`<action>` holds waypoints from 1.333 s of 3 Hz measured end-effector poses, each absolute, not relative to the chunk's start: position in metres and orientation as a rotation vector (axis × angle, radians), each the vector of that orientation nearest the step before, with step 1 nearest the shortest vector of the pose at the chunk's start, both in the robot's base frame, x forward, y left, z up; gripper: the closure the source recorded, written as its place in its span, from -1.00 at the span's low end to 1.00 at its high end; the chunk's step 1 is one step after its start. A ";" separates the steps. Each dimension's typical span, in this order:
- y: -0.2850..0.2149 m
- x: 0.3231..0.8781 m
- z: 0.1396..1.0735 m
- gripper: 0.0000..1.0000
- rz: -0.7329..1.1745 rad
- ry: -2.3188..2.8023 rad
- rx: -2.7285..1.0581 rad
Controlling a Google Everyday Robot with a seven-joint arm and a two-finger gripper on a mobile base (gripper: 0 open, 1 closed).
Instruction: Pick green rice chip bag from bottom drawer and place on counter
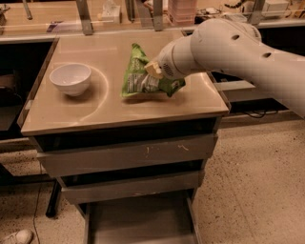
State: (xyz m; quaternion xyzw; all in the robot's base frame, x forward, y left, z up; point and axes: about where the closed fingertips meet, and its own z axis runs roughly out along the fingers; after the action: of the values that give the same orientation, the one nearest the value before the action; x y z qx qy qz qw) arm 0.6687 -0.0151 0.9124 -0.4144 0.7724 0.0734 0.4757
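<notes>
- Beige and glossy, the counter fills the middle of a workroom, with a cluttered workbench behind it and a speckled floor to the right.
- One of the fingers shows as a pale tip pressed against the right side of the green rice chip bag. The pair look closed on the foil, with no gap to be seen.
- The gripper sits low over the middle-right part of the counter. It holds the bag tilted, with the top leaning away to the left.
- The bag's lower edge appears to touch or nearly touch the counter, and a shadow lies directly beneath it. Whether its weight rests there cannot be told.
- A white bowl stands well apart on the left of the counter.
- The white arm reaches in from the right edge, roughly level above the counter's right corner, and widens toward the camera.
- Below, the bottom drawer stands pulled out, and no bag lies in the part of its grey tray that shows. The two upper drawers sit further in.
- By the look of it, the task is nearly done: the bag is out of the drawer and over its place on the counter.
- What seems left is to settle the bag, open the grip and draw the arm clear without tipping it.
</notes>
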 end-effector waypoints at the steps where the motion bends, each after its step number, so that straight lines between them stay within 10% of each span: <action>1: -0.001 0.678 0.897 1.00 0.216 1.903 -1.048; 3: 0.010 0.682 0.871 1.00 0.283 1.952 -1.090; 4: 0.010 0.682 0.870 0.65 0.284 1.953 -1.091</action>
State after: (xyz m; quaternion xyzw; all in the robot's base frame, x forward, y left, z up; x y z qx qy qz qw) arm 0.6823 0.0098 0.8700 -0.4370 0.7825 0.1139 0.4287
